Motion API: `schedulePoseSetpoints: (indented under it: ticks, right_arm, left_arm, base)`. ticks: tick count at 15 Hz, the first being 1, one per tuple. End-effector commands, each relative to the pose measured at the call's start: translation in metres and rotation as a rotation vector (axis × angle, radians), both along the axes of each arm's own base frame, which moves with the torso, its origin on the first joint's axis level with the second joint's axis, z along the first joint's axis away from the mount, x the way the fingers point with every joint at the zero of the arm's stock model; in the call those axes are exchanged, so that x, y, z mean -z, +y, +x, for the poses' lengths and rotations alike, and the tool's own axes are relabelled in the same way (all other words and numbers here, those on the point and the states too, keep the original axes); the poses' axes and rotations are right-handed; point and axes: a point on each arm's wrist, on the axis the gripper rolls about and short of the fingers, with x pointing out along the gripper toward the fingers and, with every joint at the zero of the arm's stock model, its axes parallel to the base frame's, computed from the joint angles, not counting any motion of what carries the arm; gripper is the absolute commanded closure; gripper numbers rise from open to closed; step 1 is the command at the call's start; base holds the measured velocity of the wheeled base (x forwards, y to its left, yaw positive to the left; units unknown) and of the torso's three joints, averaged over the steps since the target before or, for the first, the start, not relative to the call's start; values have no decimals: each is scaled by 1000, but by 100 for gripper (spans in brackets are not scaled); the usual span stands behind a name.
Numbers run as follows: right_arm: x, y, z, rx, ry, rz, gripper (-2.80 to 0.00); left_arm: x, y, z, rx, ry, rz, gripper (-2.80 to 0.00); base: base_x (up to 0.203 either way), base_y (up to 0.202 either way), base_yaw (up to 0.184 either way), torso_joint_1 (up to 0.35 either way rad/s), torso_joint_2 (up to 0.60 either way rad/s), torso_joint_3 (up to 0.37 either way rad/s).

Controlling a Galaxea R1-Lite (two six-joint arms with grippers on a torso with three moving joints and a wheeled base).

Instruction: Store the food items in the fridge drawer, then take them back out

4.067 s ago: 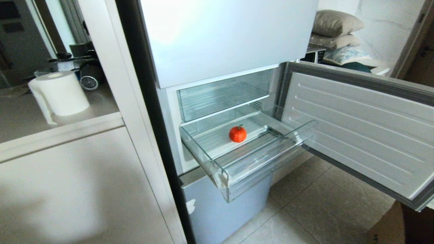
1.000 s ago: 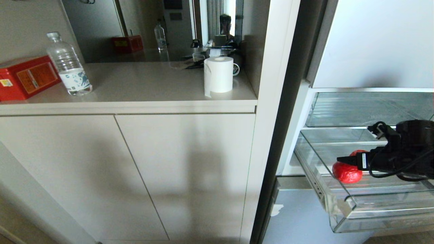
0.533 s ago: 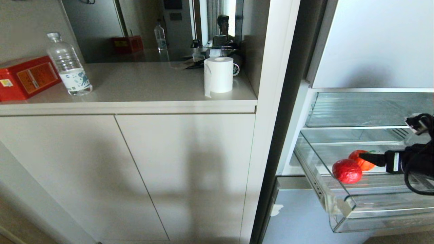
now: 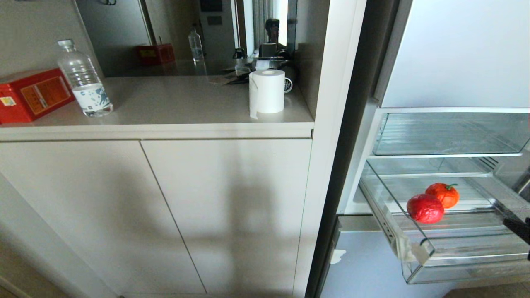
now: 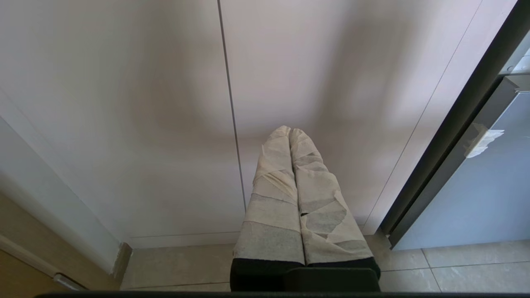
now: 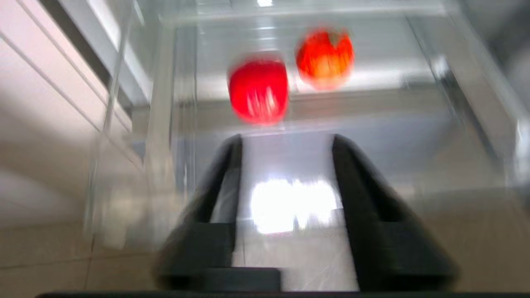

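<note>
On the far left of the head view a red box [image 4: 31, 94] sits on the counter [image 4: 174, 103], with a clear water bottle [image 4: 83, 80] just beside it. Further along the counter a white paper roll [image 4: 267, 91] stands upright near the tall cabinet panel. Below the counter are two plain cabinet doors [image 4: 165, 207].

The left gripper [image 5: 290, 134] hangs low in front of those cabinet doors, above the tiled floor [image 5: 455, 265]. Its two tape-wrapped fingers [image 5: 273, 198] are pressed together along their length, clenched on nothing.

To the right stands the open fridge. A clear bin [image 4: 447, 132] sits above the fridge drawer [image 4: 418, 248], which is pulled out; a beige tape scrap [image 4: 403, 250] clings to its front left corner. Both food items lie on the drawer's ribbed floor: the red piece [image 4: 425, 208] toward the front and the orange piece [image 4: 443, 194] just behind it, the two looking as if they touch.

The right gripper [image 6: 285, 165] is outside the drawer, in front of it and lower, with only a dark tip at the right edge of the head view. In the blurred right wrist view its black fingers [image 6: 223, 178] stand apart, released, with nothing between them; the red piece [image 6: 258, 91] and the orange piece [image 6: 325, 56] lie beyond the tips.
</note>
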Motion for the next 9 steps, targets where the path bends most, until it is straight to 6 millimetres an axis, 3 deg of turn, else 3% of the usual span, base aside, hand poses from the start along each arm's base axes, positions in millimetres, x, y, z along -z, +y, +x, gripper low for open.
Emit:
schedulePoseSetpoints:
  ticks: [1,5,9]
  right_arm:
    - [26,10,-38,72,-10,-15,0]
    - [57,13,-50,109,100,10,0]
    - [69,9,-36,73,270,67,0]
  left_arm:
    - [0,0,0,0,0,0,0]
    - [0,0,0,0,0,0,0]
    - [0,0,0,0,0,0,0]
  base:
    - [0,0,0,0,0,0]
    - [0,0,0,0,0,0]
    - [0,0,0,0,0,0]
